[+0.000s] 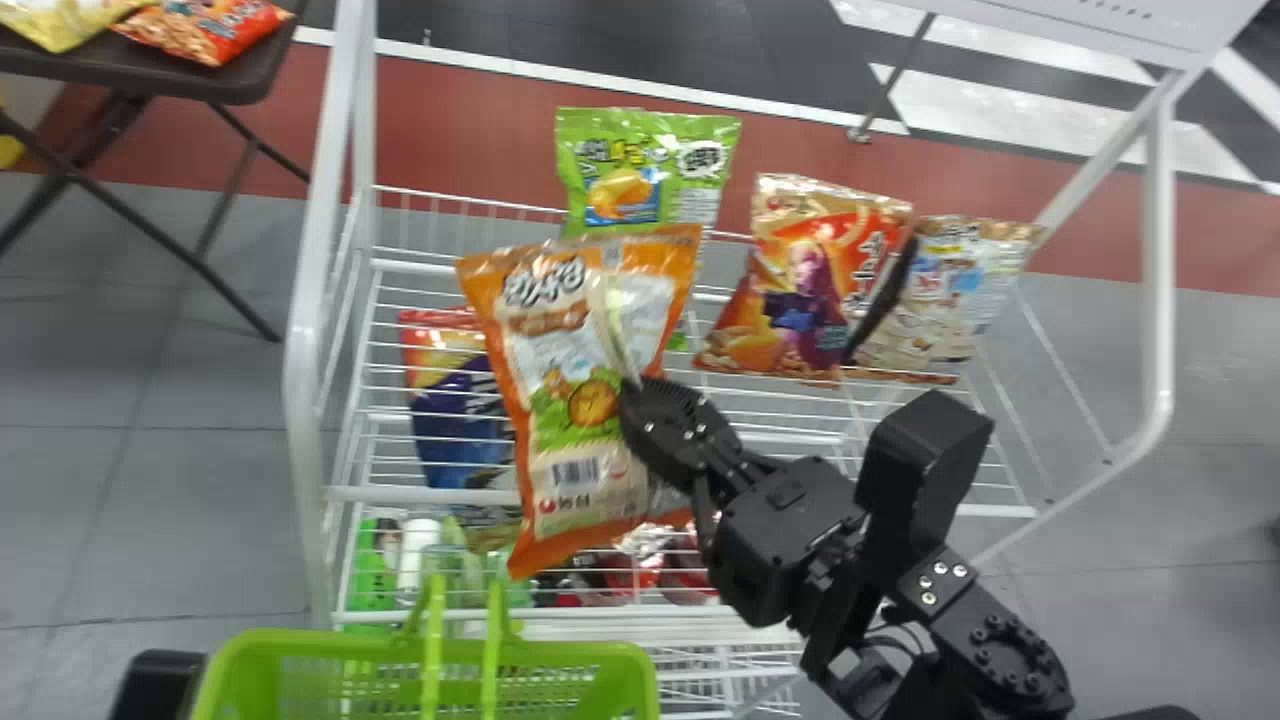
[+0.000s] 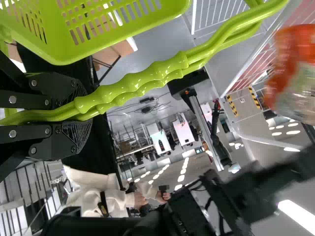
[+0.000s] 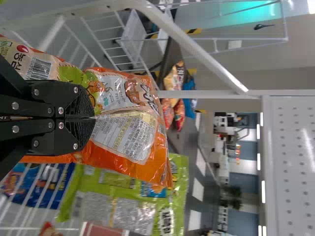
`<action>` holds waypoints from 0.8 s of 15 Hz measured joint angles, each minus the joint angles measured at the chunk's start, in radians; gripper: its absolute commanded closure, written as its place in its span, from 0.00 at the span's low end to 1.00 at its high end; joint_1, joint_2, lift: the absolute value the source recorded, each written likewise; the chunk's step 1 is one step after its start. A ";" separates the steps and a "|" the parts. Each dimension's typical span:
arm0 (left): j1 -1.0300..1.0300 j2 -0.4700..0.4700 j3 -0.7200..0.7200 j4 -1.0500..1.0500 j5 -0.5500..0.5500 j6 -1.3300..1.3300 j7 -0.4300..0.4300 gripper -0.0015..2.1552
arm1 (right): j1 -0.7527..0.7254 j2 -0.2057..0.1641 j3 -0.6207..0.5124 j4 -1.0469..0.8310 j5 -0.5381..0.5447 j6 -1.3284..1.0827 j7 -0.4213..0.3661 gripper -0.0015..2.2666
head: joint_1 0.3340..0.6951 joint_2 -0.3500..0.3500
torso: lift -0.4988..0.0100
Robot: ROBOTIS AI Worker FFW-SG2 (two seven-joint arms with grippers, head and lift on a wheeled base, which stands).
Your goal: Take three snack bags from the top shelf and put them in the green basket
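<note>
A glossy orange-and-white plastic snack bag [image 1: 570, 400] is being pinched at a fold about midway along by the narrowed jaws of the right gripper [image 3: 93, 117], presumably for a firm hold; its film is spreading out either side of them. It is being held above the front edge of the white wire top shelf [image 1: 400, 494]. Near that shelf's front left corner, the lime-green plastic basket [image 1: 560, 654] is being steadied by its knobbly paired handles [image 2: 147, 75], clamped in the left gripper [image 2: 82, 110], probably for loading.
</note>
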 measured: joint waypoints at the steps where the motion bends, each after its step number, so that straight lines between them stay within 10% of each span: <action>1: 0.007 -0.002 0.001 -0.010 0.000 -0.007 0.002 0.49 | 0.026 -0.003 -0.023 -0.009 -0.002 0.006 0.018 0.99 | 1.00 0.00 | 0.92; 12: 0.033 -0.010 -0.024 -0.043 -0.011 -0.072 0.037 0.49 | 0.069 -0.034 -0.068 0.073 -0.016 0.432 0.314 0.99 | 1.00 0.00 | 0.92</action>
